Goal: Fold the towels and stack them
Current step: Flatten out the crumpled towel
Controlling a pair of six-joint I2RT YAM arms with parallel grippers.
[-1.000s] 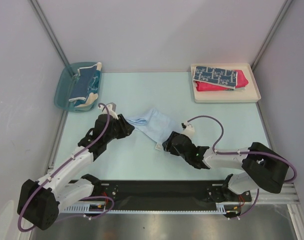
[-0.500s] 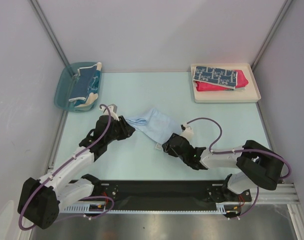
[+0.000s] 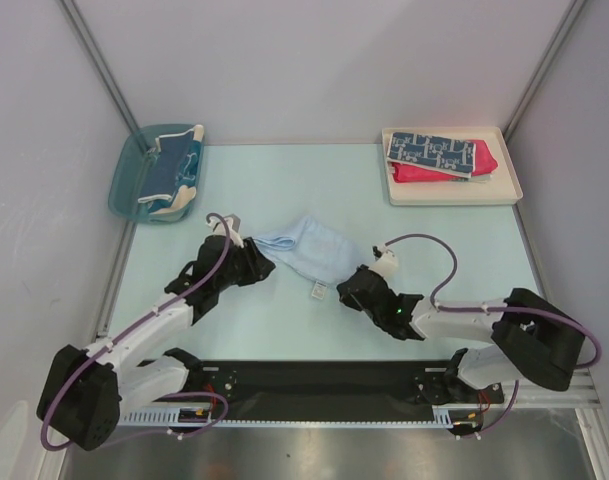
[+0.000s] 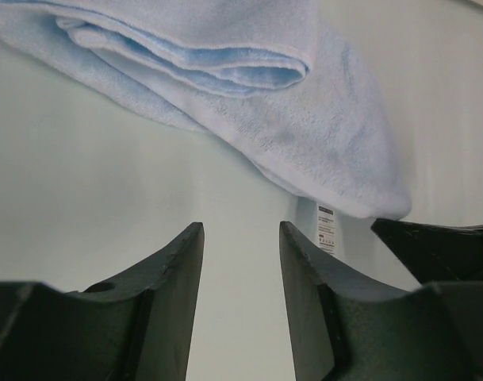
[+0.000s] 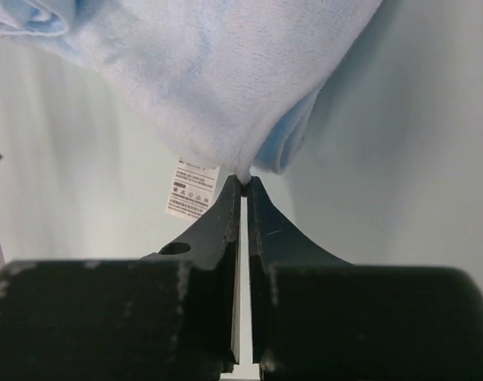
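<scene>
On the tray (image 3: 504,188) sit two towels (image 3: 434,152); one light-blue towel (image 3: 309,250) lies apart.

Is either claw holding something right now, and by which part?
The right gripper pinches the light-blue towel by its corner beside the label; the left gripper is open and empty.

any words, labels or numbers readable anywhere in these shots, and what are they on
No text here can be read.
Care label at the corner of the light-blue towel: printed lines, too small to read.
Navy patterned towel on the cream tray: light square motifs, no legible letters.
Dark-blue towel in the blue bin: any print is too small to tell.
</scene>
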